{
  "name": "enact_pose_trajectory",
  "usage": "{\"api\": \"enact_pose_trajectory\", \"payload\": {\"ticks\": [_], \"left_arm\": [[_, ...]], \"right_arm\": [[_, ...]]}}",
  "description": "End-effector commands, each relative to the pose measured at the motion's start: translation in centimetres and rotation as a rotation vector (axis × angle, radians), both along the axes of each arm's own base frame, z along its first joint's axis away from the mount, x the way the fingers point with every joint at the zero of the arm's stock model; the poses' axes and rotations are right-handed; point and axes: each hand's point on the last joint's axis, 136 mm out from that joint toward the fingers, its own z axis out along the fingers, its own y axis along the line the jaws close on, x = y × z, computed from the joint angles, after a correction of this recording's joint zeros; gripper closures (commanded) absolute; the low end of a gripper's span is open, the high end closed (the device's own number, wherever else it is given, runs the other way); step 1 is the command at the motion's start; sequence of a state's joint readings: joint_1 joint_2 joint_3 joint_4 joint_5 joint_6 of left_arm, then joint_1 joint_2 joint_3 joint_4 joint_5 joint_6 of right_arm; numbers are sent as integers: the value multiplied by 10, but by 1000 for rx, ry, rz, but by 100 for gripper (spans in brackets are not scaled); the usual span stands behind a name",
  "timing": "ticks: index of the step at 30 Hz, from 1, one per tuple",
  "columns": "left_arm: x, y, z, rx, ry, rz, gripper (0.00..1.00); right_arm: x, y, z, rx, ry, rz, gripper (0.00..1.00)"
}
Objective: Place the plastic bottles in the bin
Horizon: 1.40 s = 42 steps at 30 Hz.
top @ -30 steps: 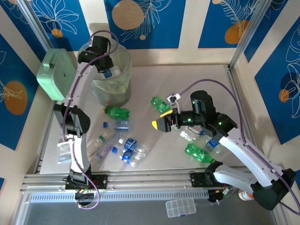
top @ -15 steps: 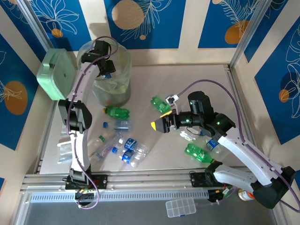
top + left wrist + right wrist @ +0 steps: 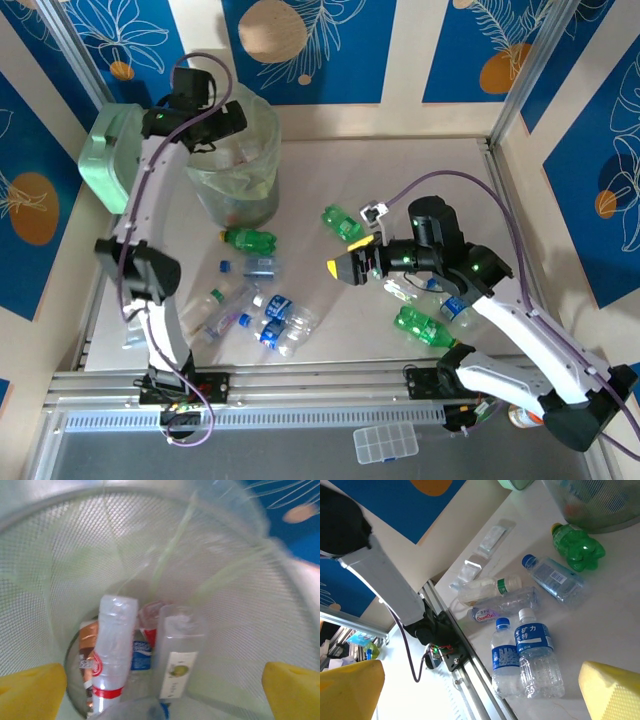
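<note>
Bottles lie in two places. Inside the bin [image 3: 240, 605], seen from the left wrist camera, a clear bottle with a red band [image 3: 112, 650] leans beside a clear bottle with a white label [image 3: 177, 655], with a blue label [image 3: 141, 655] showing between them at the bottom of the liner. The left gripper [image 3: 162, 692] hangs over the bin's mouth [image 3: 262, 150] with its yellow fingers [image 3: 30, 690] spread wide and nothing between them.

On the table, a green bottle [image 3: 250, 239] lies just in front of the bin, and a loose cluster of clear bottles [image 3: 270, 320] lies nearer the arm bases (two of them, blue-labelled [image 3: 537, 655], side by side and touching). Another green bottle [image 3: 342, 222] rests near the table's middle, and a third [image 3: 425, 326] lies close to the right arm.

The right gripper [image 3: 342, 258] hovers above the table centre, jaws wide apart and empty, pointing towards the cluster. A mint green box [image 3: 120, 160] sits left of the bin.
</note>
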<state>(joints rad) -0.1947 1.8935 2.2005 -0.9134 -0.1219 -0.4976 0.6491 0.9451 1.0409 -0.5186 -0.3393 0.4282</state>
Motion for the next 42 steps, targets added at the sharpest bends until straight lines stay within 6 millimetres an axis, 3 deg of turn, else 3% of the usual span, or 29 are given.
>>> {"api": "enact_pose_trajectory", "payload": {"ticks": [1, 6, 10, 14, 18, 23, 29, 34, 39, 42], "left_arm": [[-26, -22, 46, -123, -153, -110, 1], [-71, -50, 69, -228, -263, -248, 1], [-108, -75, 71, -263, -313, -323, 1], [-144, -108, 53, -279, -290, -449, 1], [-176, -131, 18, -324, -225, -560, 1], [-195, -120, -18, -279, -154, -558, 1], [-205, -106, -33, -278, -187, -511, 1], [-207, -95, -61, -260, -178, -451, 1], [-209, -96, -69, -289, -156, -441, 1], [-209, -96, -71, -307, -152, -434, 1]], "right_arm": [[-3, -5, 10, -9, -33, -9, 0], [1, -10, 2, -57, -17, -52, 0], [7, -14, -9, -120, 4, -84, 1], [18, -21, -29, -239, -16, -154, 2], [33, -26, -47, -337, -4, -209, 2], [64, -33, -69, -444, 34, -300, 2], [124, -44, -95, -575, 94, -447, 3], [171, -44, -122, -679, 148, -471, 2], [206, -45, -158, -792, 192, -457, 3], [218, -43, -185, -851, 241, -403, 3]]}}
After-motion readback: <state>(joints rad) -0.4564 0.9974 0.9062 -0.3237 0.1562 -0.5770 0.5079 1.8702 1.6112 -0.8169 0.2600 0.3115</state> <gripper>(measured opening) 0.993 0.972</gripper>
